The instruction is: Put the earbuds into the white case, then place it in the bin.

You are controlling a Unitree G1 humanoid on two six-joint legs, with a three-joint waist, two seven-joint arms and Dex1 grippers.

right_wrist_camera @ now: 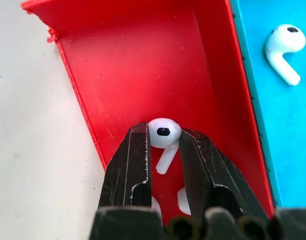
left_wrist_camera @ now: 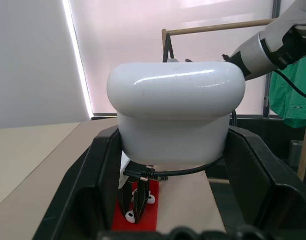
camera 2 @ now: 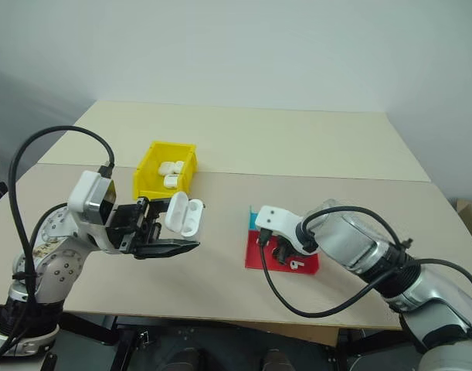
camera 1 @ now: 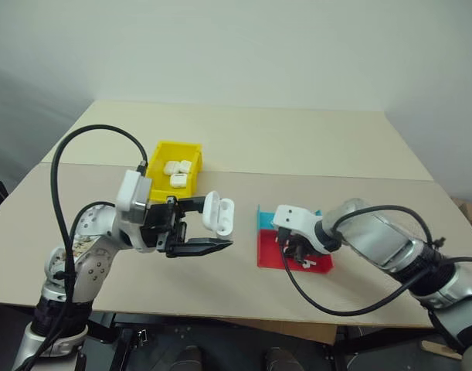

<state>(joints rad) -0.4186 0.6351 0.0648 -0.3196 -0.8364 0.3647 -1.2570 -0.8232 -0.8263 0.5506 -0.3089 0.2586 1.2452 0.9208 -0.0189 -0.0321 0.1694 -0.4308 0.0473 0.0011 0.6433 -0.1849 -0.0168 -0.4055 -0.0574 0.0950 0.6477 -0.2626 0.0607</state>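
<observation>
An earbud [right_wrist_camera: 164, 134] lies in the red half of the flat tray [right_wrist_camera: 137, 65], its round head between the tips of the right gripper [right_wrist_camera: 163, 150], its stem running back between the two black fingers. The jaws stand close on either side of it, touching or nearly so; whether they have clamped it yet I cannot tell. More white earbuds lie near it on the red floor, and another earbud [right_wrist_camera: 283, 46] rests apart on the teal half.

Judging by its look, the earbud is very light, hard and glossy, so it could squirt out of a pinch. The bulbous head or the top of the stem seems the safest place to hold, with gentle pressure.

Away from the tray, the left gripper [camera 1: 195, 232] holds the white case [camera 1: 218, 212] above the table, lid flipped open, its fingers shut on the body. Beyond the case sits the yellow bin [camera 1: 160, 151], with several white cases [camera 1: 178, 171] already inside.
</observation>
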